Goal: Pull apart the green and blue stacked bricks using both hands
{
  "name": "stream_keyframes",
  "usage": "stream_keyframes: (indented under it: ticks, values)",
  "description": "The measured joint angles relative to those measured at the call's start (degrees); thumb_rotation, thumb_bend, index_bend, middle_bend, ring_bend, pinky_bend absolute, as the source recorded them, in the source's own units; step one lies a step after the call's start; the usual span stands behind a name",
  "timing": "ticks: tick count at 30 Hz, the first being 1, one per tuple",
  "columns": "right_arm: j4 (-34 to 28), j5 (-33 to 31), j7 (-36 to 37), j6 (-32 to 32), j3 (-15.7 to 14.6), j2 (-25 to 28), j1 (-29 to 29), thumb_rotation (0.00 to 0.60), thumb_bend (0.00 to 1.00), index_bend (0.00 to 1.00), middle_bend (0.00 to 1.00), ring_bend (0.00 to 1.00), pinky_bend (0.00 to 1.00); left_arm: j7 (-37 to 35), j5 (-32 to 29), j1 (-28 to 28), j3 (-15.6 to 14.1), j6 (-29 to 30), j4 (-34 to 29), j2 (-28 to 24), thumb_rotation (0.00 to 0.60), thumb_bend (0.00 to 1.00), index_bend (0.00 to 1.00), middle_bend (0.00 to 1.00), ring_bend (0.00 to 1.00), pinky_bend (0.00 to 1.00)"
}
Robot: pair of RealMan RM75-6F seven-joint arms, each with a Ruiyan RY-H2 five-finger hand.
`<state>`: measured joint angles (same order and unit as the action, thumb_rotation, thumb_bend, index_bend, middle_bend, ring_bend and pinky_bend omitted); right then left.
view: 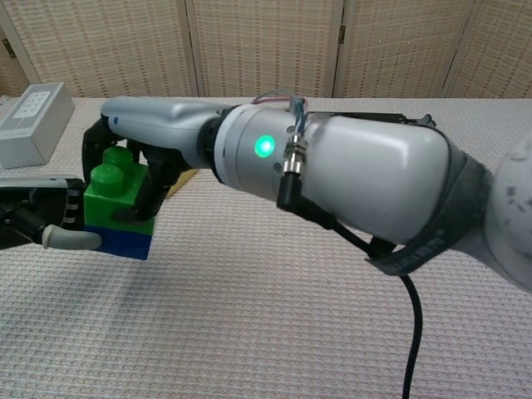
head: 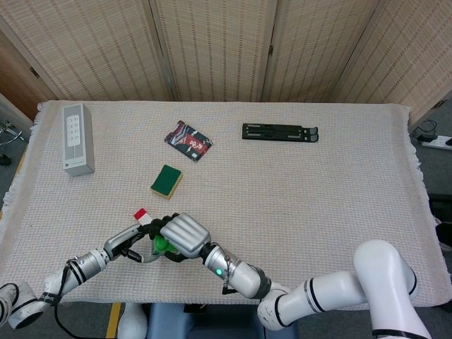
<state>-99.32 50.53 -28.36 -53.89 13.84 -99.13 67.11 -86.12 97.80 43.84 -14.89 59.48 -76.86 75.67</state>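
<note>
Near front-left worktop point(head: 296, 212) edge: right hand point(view: 145, 145) is clamping the green brick point(view: 112, 193); left hand point(view: 37, 220) is gripping the blue brick point(view: 125, 241) beneath, still joined. Risk: left grip looks shallow, so pulling may slip it off.

Right hand point(head: 185, 235) covers green brick point(head: 162, 245); left hand point(head: 133, 244) fingers gripping blue brick beneath.

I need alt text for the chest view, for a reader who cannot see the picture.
The robot's right hand grips a green brick stacked on a blue brick, still joined, while the left hand holds the stack from the left side. A white box stands far left on the woven tablecloth.
</note>
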Motion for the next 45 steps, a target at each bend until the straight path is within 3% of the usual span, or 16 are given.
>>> stream_keyframes:
  ticks: [10, 45]
  values:
    - [-1.1, 0.1, -0.7, -0.7, 0.1, 0.2, -0.2, 0.600, 0.43, 0.93, 0.72, 0.84, 0.90, 4.3, -2.8, -1.0, 1.8, -1.6, -1.9, 0.2, 0.600, 0.36, 0.67, 0.38, 0.06, 0.02]
    - [-5.7, 3.3, 3.2, -2.3, 2.9, 4.2, -2.7, 0.600, 0.43, 0.93, 0.72, 0.84, 0.90, 5.3, -4.5, -2.2, 4.0, -5.3, -1.2, 0.4, 0.600, 0.36, 0.68, 0.38, 0.06, 0.02]
